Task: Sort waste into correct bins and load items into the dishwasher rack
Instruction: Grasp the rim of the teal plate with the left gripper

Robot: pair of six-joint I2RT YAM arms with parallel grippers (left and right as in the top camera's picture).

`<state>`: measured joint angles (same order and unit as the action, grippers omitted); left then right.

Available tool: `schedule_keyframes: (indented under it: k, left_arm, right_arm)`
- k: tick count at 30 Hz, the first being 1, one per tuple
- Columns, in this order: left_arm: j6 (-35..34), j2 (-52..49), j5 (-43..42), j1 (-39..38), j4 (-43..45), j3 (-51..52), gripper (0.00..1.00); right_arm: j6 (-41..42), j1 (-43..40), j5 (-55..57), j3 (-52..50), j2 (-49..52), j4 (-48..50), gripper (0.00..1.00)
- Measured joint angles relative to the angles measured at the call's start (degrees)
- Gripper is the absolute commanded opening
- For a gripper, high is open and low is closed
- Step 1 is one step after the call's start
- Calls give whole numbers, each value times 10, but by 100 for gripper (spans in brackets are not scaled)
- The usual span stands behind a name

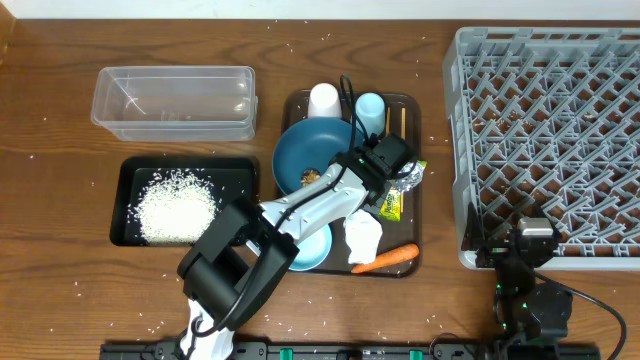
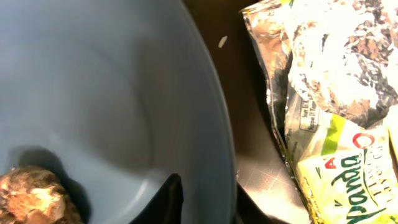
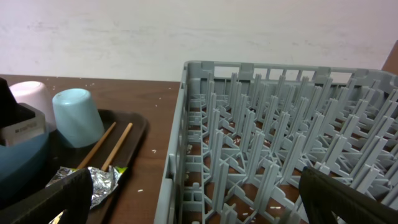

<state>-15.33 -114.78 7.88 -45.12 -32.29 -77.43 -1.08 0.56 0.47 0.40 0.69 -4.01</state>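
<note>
Where the left hand (image 1: pixel 385 160) meets the right rim of the dark-blue plate (image 1: pixel 310 150), the wrist view shows one dark finger (image 2: pixel 169 200) lying just inside that rim and the other just outside it, though I cannot tell whether it grips the plate; the brown food lump (image 2: pixel 31 199) sits in the plate's hollow just beside the inner finger; room is tight on the outer side, with only a narrow strip of brown tray (image 1: pixel 292 105) between the rim and the crumpled foil (image 2: pixel 336 56); the foil overlaps the top of the green-yellow wrapper (image 2: pixel 342 168), whose green lettering reads roughly "anda", its first letter unsure, and whose small white label is too fine to read; nearer the robot lie the napkin (image 1: pixel 363 235), the carrot (image 1: pixel 385 259) along the tray's front rim, and the light-blue bowl (image 1: pixel 312 252), partly under the left forearm; at the tray's far edge stand the white cup (image 1: pixel 323 100) and the light-blue cup (image 1: pixel 369 108), with the chopsticks (image 1: pixel 396 122) just right of them; left of the tray, the black tray (image 1: pixel 125 200) holds a heap of rice (image 1: pixel 175 205), and the clear tub (image 1: pixel 175 100) sits beyond it; a band of bare surface (image 1: pixel 437 120) separates the brown tray from the rack (image 1: pixel 550 130); the right hand (image 3: pixel 199 202) hangs at the rack's front edge, its fingers spread wide.
</note>
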Motion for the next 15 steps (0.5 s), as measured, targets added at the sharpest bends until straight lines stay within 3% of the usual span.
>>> schedule_keyframes:
  k: [15]
  left_arm:
    - [7,30,3,-4,-12,0,6]
  right_arm:
    - [0,0,0,0,0,0,99]
